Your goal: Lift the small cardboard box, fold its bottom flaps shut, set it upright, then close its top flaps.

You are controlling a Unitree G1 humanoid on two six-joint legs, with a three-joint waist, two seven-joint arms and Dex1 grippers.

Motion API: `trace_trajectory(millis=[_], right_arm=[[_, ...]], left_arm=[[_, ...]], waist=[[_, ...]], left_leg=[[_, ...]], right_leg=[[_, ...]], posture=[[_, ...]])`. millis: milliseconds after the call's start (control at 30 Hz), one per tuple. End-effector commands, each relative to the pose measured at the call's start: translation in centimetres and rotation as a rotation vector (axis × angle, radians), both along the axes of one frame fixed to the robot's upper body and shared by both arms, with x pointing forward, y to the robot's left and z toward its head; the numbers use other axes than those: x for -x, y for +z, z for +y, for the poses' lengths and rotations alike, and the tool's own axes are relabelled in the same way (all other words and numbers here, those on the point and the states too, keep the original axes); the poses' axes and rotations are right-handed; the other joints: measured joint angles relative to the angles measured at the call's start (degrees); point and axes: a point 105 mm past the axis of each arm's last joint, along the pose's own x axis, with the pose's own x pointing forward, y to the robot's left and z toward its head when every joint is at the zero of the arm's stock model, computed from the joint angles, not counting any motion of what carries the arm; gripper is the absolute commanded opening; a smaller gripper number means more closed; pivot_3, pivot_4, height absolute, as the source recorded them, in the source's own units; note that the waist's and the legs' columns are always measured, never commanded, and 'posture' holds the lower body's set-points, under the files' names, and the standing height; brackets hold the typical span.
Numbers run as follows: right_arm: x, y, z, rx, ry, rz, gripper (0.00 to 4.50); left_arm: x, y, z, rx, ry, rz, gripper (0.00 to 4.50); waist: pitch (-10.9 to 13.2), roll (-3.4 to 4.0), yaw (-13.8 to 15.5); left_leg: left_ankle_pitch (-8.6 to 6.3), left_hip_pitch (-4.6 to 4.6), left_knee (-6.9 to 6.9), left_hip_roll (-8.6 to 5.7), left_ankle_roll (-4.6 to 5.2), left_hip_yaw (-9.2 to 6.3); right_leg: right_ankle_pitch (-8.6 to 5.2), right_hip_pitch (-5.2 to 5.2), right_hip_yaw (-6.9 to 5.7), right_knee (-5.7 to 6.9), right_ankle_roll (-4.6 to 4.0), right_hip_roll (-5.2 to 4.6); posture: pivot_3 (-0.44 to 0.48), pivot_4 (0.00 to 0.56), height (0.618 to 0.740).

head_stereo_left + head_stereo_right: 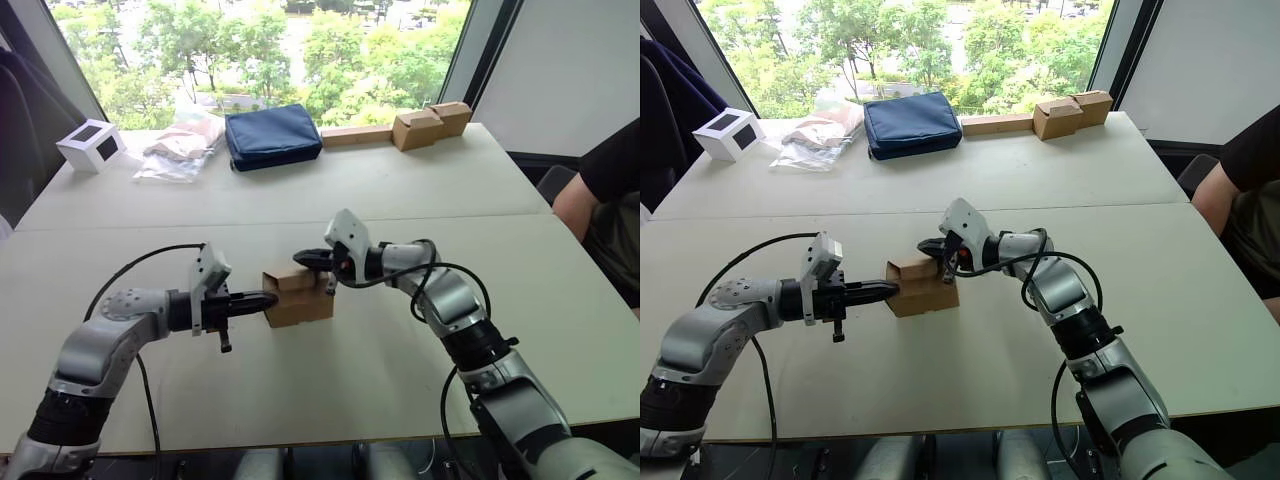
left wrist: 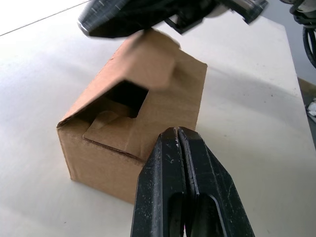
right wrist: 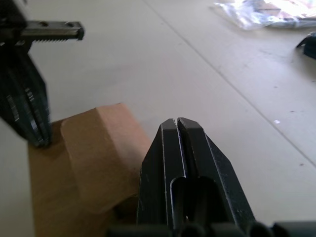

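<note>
The small cardboard box (image 1: 300, 300) stands on the table (image 1: 380, 380) between my two arms. My left gripper (image 1: 268, 298) is shut and its tip rests against the box's left wall (image 2: 163, 113). My right gripper (image 1: 305, 258) is shut too and hovers at the box's top edge. One of the top flaps (image 2: 148, 64) stands half raised under the right gripper's tip, and another (image 2: 111, 131) is folded inward, leaving a dark gap. In the right wrist view that raised flap (image 3: 98, 153) lies beside my shut fingers (image 3: 165, 148). The bottom flaps are hidden under the box.
Along the table's far edge lie a white cube box (image 1: 90, 145), a plastic bag (image 1: 185, 145), a navy pouch (image 1: 272, 135) and tan boxes joined by a strip (image 1: 415, 128). A person (image 1: 610, 200) sits at the right edge.
</note>
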Motion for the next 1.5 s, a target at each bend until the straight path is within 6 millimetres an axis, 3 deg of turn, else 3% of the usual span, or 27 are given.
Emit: trace_trajectory(millis=[33, 167, 267, 467, 733, 933, 1200, 1500], right_arm=[[1.2, 1.1, 0.4, -0.026, 0.051, -0.018, 0.0], [1.4, 0.8, 0.4, -0.025, 0.041, -0.007, 0.0], [1.4, 0.8, 0.4, -0.03, 0.032, -0.009, 0.0], [1.5, 1.2, 0.7, -0.056, 0.027, -0.023, 0.0], [2.9, 2.9, 0.4, -0.098, 0.062, -0.064, 0.0], [4.7, 1.4, 0.2, -0.004, 0.127, -0.067, 0.0], [3.6, 0.5, 0.2, 0.035, 0.08, -0.093, 0.0], [3.8, 0.3, 0.4, 0.056, 0.114, -0.111, 0.0]], left_arm=[[-0.5, 2.2, 0.8, 0.031, 0.031, -0.069, 0.03], [-1.2, 4.4, 1.1, 0.094, 0.061, -0.116, 0.03], [-1.9, 5.0, 0.8, 0.107, 0.081, -0.143, 0.03], [-4.0, 3.3, 0.0, 0.061, 0.148, -0.158, 0.03], [-4.1, 1.7, -1.0, 0.043, 0.131, -0.137, 0.03], [-4.4, 2.0, -1.1, 0.077, 0.145, -0.131, 0.03], [-4.1, 2.1, -1.1, 0.101, 0.141, -0.109, 0.03], [-4.3, 2.0, -1.1, 0.107, 0.151, -0.095, 0.03]], waist=[[0.0, 0.0, 0.0], [0.0, 0.0, 0.0], [0.0, 0.0, 0.0], [0.0, -0.01, 0.0], [0.0, -0.01, 0.0], [0.0, -0.01, 0.1], [0.0, -0.01, 0.0], [0.0, -0.01, 0.1]], left_leg=[[0.0, 0.0, 0.0, 0.0, 0.0, 0.0], [0.0, 0.0, -0.01, 0.03, 0.0, -0.01], [0.0, 0.0, -0.01, 0.02, 0.0, -0.01], [0.01, 0.01, 0.0, 0.0, -0.01, 0.0], [0.01, -0.01, -0.01, 0.01, -0.02, 0.0], [0.01, 0.0, 0.01, 0.01, -0.01, -0.01], [0.01, 0.0, 0.01, 0.02, -0.01, -0.01], [0.01, 0.0, 0.01, 0.01, -0.02, -0.01]], right_leg=[[0.0, -0.01, 0.0, 0.0, 0.0, 0.0], [0.0, -0.02, 0.0, 0.0, 0.0, 0.03], [0.0, -0.02, 0.0, 0.0, 0.0, 0.03], [0.0, 0.0, -0.04, 0.01, 0.0, 0.06], [0.0, -0.04, -0.04, 0.01, 0.0, 0.1], [0.0, 0.02, -0.04, -0.02, 0.0, 0.08], [0.0, 0.0, -0.04, -0.01, 0.0, 0.1], [0.0, 0.01, -0.04, -0.01, 0.0, 0.1]], posture=[[0.0, 0.15, 0.737], [0.0, 0.15, 0.737], [0.0, 0.15, 0.737], [0.0, 0.15, 0.737], [0.0, 0.15, 0.737], [0.0, 0.15, 0.737], [0.0, 0.15, 0.737], [0.0, 0.15, 0.737]])
